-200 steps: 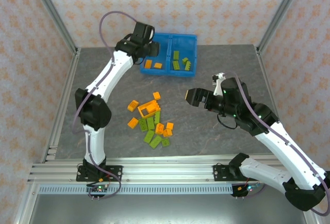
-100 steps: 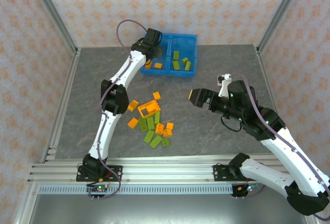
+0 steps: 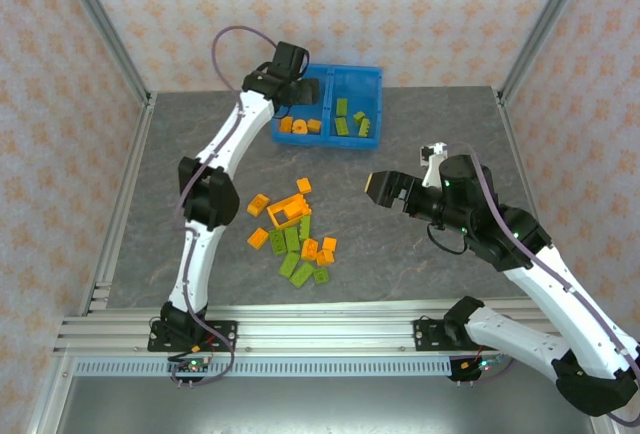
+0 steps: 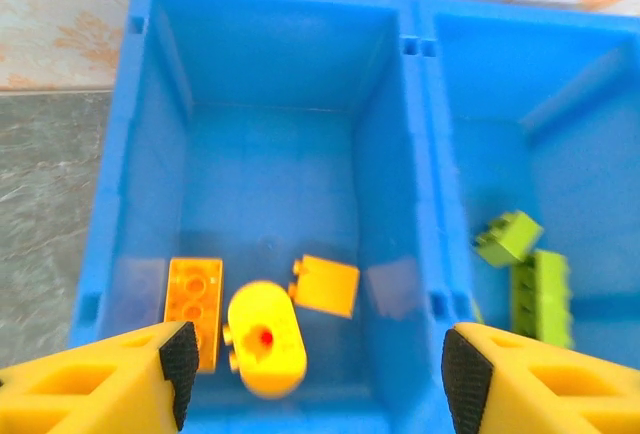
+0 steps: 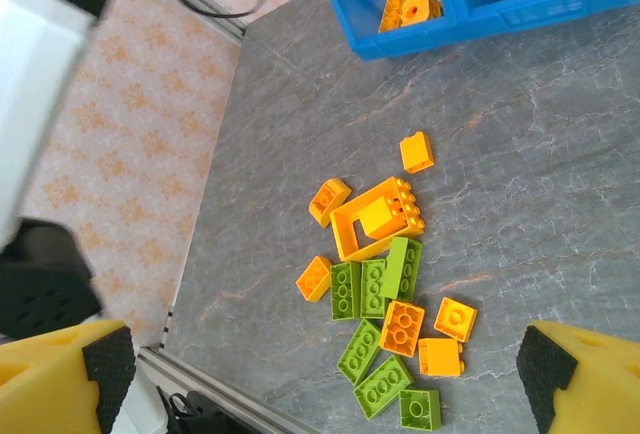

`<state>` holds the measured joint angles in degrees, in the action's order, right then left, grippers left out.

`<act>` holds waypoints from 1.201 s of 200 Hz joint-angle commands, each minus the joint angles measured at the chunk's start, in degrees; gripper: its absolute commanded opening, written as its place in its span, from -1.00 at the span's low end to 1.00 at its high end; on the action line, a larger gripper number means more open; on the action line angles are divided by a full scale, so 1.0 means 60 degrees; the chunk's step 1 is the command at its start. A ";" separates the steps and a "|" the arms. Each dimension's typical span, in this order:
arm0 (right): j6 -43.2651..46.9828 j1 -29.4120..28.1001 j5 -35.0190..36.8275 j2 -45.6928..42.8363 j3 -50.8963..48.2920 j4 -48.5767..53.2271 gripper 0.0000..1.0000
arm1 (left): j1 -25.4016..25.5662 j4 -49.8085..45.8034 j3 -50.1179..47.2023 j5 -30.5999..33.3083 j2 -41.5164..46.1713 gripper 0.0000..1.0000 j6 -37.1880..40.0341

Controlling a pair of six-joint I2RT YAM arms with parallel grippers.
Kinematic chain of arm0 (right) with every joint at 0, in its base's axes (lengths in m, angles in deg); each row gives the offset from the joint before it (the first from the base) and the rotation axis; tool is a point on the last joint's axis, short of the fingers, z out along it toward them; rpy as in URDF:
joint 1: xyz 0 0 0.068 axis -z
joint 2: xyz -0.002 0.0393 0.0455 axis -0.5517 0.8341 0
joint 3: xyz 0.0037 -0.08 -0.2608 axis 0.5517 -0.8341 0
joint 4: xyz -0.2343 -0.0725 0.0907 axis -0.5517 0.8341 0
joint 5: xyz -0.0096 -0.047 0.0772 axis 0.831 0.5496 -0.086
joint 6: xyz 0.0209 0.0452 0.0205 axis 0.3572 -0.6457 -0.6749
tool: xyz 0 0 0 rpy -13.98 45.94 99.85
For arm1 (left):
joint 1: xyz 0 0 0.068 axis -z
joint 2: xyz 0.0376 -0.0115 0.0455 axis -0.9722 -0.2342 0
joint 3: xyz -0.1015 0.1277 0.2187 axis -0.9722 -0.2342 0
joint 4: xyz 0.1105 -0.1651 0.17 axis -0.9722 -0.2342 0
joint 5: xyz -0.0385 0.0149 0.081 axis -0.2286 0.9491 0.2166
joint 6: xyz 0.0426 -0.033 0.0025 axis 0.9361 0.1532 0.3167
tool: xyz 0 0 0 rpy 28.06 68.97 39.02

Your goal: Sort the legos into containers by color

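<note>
Grey marbled tabletop (image 3: 420,144) between peach patterned walls (image 3: 430,14), loose legos (image 3: 292,239) mid-table, left jaws and right jaws wide apart, empty.

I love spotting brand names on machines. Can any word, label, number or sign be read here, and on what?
None: no word, number or sign is legible anywhere.
Studs of the orange bricks and green bricks: too small to show lettering.
Blue bin: plain.
Wallpaper: flower pattern, no letters.
Small boards at the arm bases: too small to read.
</note>
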<state>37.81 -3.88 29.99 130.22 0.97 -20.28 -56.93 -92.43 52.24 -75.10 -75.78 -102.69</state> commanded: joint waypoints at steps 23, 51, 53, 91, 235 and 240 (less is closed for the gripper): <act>-0.0023 -0.0042 0.0214 0.0143 -0.0084 -0.0133 0.99 | 0.0402 0.0588 -0.4772 -0.0530 0.4138 0.43 -0.1200; 0.0080 -0.0042 0.0148 0.0348 -0.0050 -0.0088 0.99 | 0.0800 0.0081 -0.6591 -0.0273 0.4780 0.44 -0.1193; 0.0096 -0.0042 0.0142 0.0342 -0.0051 -0.0088 0.99 | 0.0809 0.0059 -0.6688 -0.0318 0.4770 0.44 -0.1218; 0.0004 -0.0052 0.0126 0.0397 -0.0169 -0.0153 0.99 | 0.1056 0.0562 -0.7832 -0.1127 0.4074 0.52 -0.2110; -0.0137 -0.0042 0.0481 -0.0050 -0.0175 0.0206 0.99 | 0.1157 -0.0842 -0.6087 -0.0632 0.0871 0.32 -0.3297; -0.0133 -0.0042 0.0492 -0.0063 -0.0176 0.0231 0.99 | 0.1156 -0.0856 -0.6081 -0.0627 0.0846 0.29 -0.3297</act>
<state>37.55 -3.88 31.50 130.53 0.30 -20.11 -50.20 -93.92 14.45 -80.66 -69.02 -121.75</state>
